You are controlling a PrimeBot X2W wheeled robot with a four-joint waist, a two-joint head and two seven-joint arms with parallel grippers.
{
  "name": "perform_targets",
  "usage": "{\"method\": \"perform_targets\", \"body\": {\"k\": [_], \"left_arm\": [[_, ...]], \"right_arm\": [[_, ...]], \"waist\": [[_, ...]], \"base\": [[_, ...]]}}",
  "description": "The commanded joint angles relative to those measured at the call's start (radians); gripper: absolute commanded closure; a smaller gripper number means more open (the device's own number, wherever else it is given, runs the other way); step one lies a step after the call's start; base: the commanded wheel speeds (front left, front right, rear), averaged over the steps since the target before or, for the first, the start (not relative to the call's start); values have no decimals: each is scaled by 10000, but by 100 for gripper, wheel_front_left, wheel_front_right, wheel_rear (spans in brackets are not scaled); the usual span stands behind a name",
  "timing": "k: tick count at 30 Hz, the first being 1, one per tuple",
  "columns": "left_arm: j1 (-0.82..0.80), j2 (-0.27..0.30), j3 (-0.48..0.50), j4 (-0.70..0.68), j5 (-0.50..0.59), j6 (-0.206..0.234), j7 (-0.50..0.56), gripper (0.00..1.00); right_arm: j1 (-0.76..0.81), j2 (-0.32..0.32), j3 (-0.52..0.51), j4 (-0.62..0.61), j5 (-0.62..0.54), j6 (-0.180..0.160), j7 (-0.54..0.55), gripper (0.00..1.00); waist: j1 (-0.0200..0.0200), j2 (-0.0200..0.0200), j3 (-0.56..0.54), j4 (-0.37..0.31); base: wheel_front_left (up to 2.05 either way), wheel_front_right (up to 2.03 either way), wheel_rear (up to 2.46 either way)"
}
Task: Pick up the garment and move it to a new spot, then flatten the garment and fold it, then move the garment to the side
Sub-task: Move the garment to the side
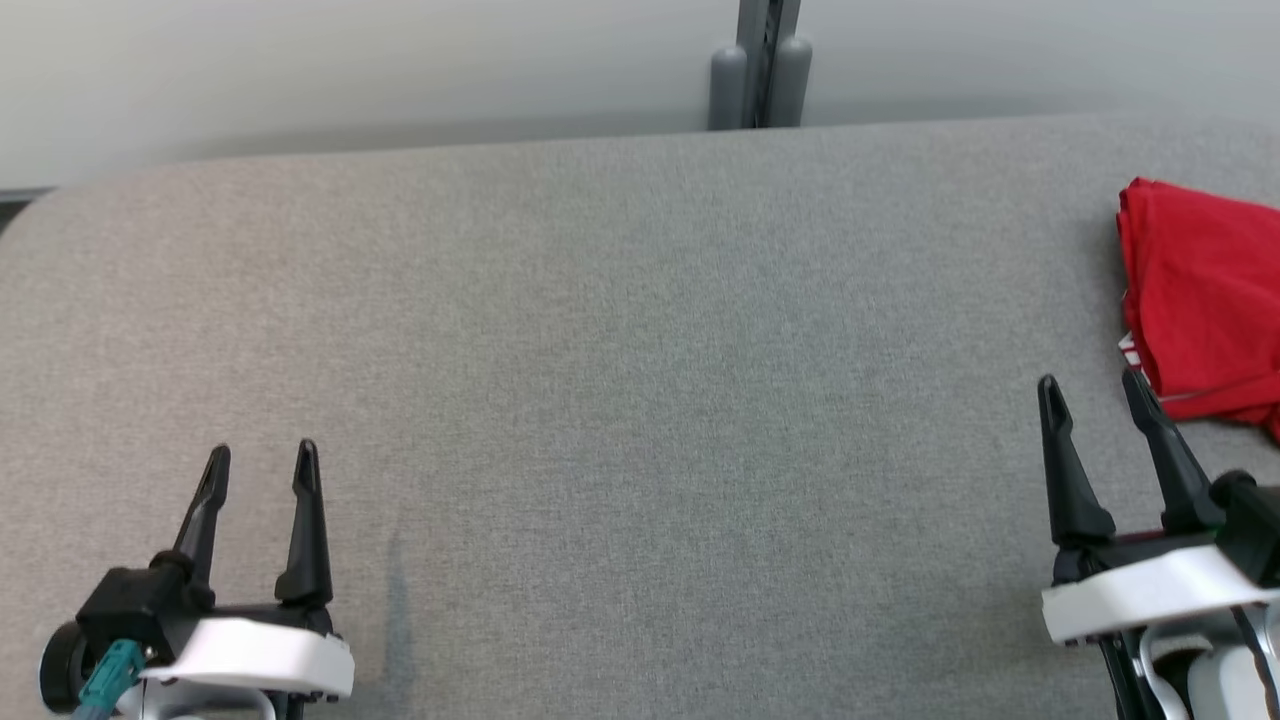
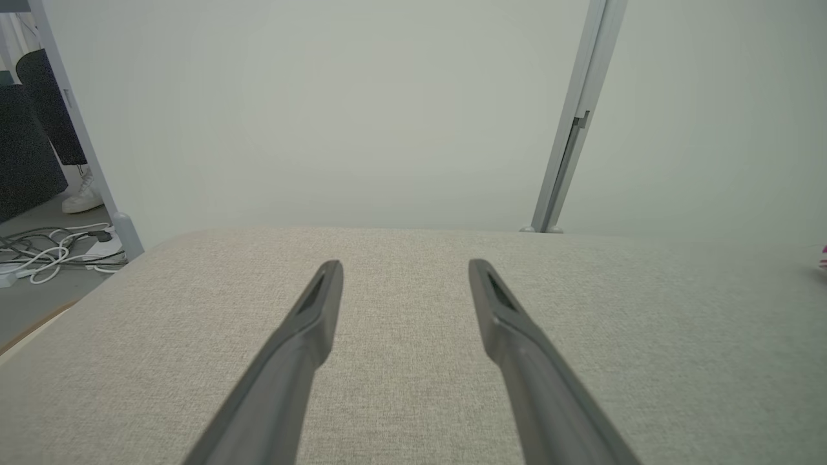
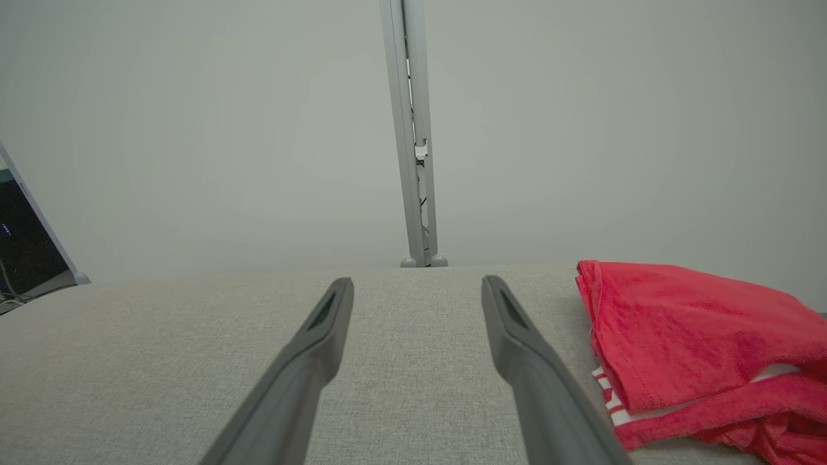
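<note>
At the far left, seen from the left wrist, a tangle of white and grey cables (image 2: 45, 252) lies on the floor (image 2: 32, 310) past the rounded corner of the worktop (image 1: 640, 350). A white shoe (image 2: 81, 201) stands just behind them.

The left hand (image 1: 262, 455) sits at the lower left of the head view, over the near part of the worktop, which is covered in grey fabric. Its two dark fingers (image 2: 310, 336) are spread wide apart and point toward the far edge, with grey cloth showing between them.

Beyond that far edge a pale wall (image 1: 300, 70) runs across. A grey metal post (image 1: 757, 60) rises against it a little right of centre, with two rounded feet at its base.

The right hand (image 1: 1092, 385) is at the lower right of the head view. Its fingers are likewise spread wide and point the same way.

The garment (image 1: 1200, 290) is red and folded into a compact, slightly rumpled stack. It lies on the worktop at the far right, well apart from the left hand, and the right edge of the head view cuts it off. A bit of white striped trim shows at its near left edge.

From the right wrist, the garment lies to the right of the right-hand finger, outside the gap between the two fingers. In the head view that finger's tip stands just beside the garment's near left corner. It does not touch the cloth.
</note>
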Motion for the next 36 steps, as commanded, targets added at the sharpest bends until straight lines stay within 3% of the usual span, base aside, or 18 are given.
{"method": "perform_targets", "body": {"k": [1,18,36], "left_arm": [[193,39,37,40,-56,14,-47,0],[1425,310,-200,125,-196,-120,197,0],[1442,458,-295,163,-294,-41,280,0]], "right_arm": [[294,-16,-106,-152,-46,-2,120,0],[2311,133,-423,-1149,-271,-2,1151,0],[2676,217,-561,-1675,-320,-2,1412,0]], "waist": [[0,-1,-361,123],[0,-1,-1676,222],[0,-1,-1814,302]], "base": [[0,0,0],[0,0,0],[0,0,0]]}}
